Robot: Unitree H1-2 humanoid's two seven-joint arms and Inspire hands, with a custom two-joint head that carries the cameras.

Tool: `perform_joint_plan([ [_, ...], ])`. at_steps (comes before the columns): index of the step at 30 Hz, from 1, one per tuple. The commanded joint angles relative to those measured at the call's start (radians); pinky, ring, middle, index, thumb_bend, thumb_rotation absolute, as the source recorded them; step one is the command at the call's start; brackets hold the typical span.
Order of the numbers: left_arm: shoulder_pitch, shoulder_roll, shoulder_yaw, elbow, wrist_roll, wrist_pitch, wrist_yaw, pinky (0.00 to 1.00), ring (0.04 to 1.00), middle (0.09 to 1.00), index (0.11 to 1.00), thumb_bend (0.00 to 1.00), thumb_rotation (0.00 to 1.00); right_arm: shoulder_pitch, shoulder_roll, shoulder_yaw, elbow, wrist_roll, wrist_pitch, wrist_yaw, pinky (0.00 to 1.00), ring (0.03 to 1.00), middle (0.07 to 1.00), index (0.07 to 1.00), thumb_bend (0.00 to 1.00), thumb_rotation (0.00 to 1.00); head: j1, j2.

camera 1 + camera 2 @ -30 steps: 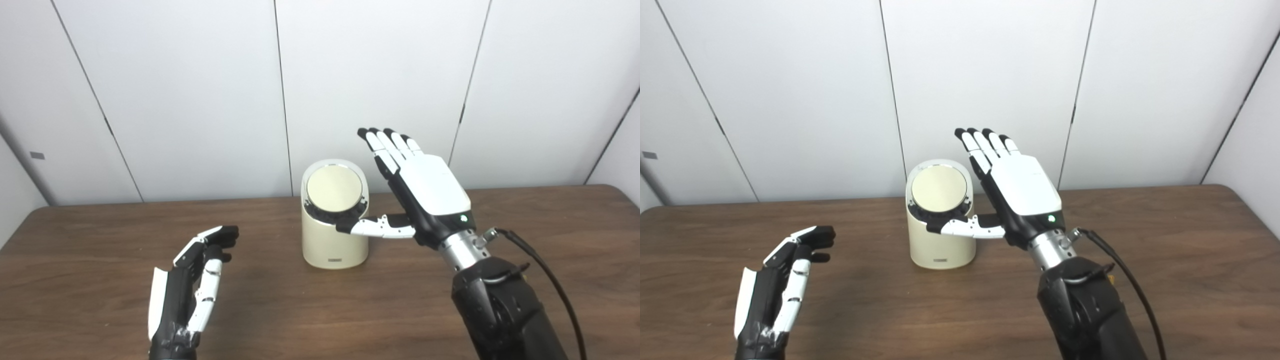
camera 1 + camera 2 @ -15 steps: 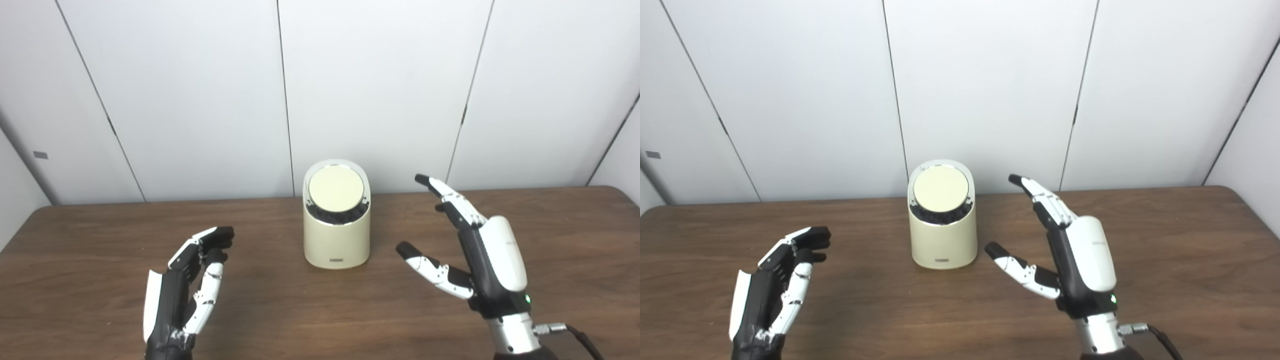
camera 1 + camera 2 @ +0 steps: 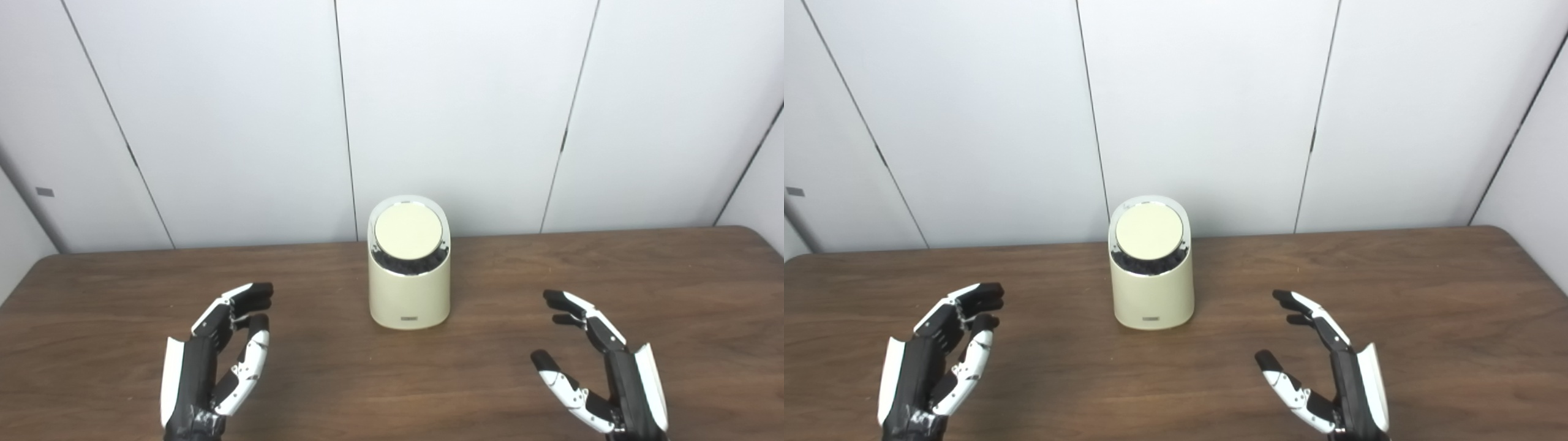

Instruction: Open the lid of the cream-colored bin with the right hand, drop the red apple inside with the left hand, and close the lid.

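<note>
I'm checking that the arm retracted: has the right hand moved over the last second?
Yes. The right hand has pulled back from beside the cream-colored bin toward the table's near edge, now low, open and well clear of it.

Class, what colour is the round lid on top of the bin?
The lid is pale cream, matching the bin, with a dark gap below it; clearest in the left eye view.

Both head cameras look down and forward from above the near edge of the dark brown wooden table [image 3: 392,380], facing the white panelled wall [image 3: 1200,110]. Set slightly apart sideways, they share nearly the whole scene
</note>
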State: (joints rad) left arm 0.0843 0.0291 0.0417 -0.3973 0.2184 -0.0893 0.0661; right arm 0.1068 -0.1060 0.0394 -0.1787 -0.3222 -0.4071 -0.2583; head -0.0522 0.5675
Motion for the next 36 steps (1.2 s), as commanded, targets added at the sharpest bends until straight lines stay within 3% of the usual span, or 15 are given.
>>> perform_joint_plan([
  [1,-0.007,0.004,0.003,-0.034,-0.024,-0.004,-0.005,0.65,0.726,0.743,0.730,0.17,0.38,-0.013,0.017,-0.004,-0.018,0.037,-0.054,0.001,0.66,0.750,0.765,0.724,0.28,0.44,-0.001,0.000],
  [4,0.005,0.003,-0.001,-0.036,-0.031,0.007,-0.010,0.65,0.723,0.739,0.730,0.16,0.36,-0.005,0.027,-0.010,-0.010,0.018,-0.059,-0.007,0.66,0.737,0.748,0.713,0.27,0.36,-0.002,0.008],
  [11,0.033,0.001,-0.020,-0.077,-0.018,0.006,-0.026,0.65,0.718,0.741,0.734,0.17,0.43,0.019,0.037,-0.012,-0.058,-0.001,-0.025,0.027,0.66,0.736,0.744,0.725,0.27,0.36,0.027,0.030],
  [15,0.030,0.003,-0.017,-0.059,-0.003,-0.045,-0.012,0.61,0.690,0.718,0.706,0.18,0.33,0.019,0.039,-0.015,-0.062,-0.002,-0.012,0.038,0.65,0.731,0.737,0.721,0.27,0.34,0.009,0.039],
  [17,0.028,0.003,-0.022,-0.047,-0.012,-0.057,-0.016,0.61,0.689,0.714,0.696,0.19,0.31,0.019,0.042,-0.014,-0.069,-0.003,-0.002,0.043,0.64,0.728,0.734,0.717,0.27,0.36,0.011,0.047],
  [21,0.022,0.003,-0.023,-0.049,0.005,-0.049,-0.017,0.62,0.691,0.714,0.702,0.19,0.41,0.014,0.049,-0.012,-0.084,-0.016,0.021,0.052,0.62,0.718,0.729,0.711,0.27,0.34,0.024,0.055],
  [25,0.013,0.008,-0.023,-0.038,0.016,-0.055,-0.016,0.60,0.686,0.713,0.696,0.18,0.36,0.009,0.052,-0.012,-0.078,-0.015,0.026,0.057,0.63,0.719,0.730,0.708,0.28,0.35,0.020,0.048],
  [30,0.014,0.005,-0.022,-0.038,0.010,-0.044,-0.018,0.61,0.692,0.721,0.702,0.20,0.41,0.006,0.053,-0.017,-0.078,-0.023,0.030,0.058,0.62,0.714,0.726,0.705,0.28,0.41,0.019,0.054],
  [36,0.013,0.007,-0.025,-0.035,0.027,-0.052,-0.017,0.61,0.688,0.715,0.700,0.18,0.37,0.004,0.052,-0.024,-0.068,-0.014,0.029,0.062,0.62,0.717,0.727,0.706,0.28,0.39,0.022,0.054],
])
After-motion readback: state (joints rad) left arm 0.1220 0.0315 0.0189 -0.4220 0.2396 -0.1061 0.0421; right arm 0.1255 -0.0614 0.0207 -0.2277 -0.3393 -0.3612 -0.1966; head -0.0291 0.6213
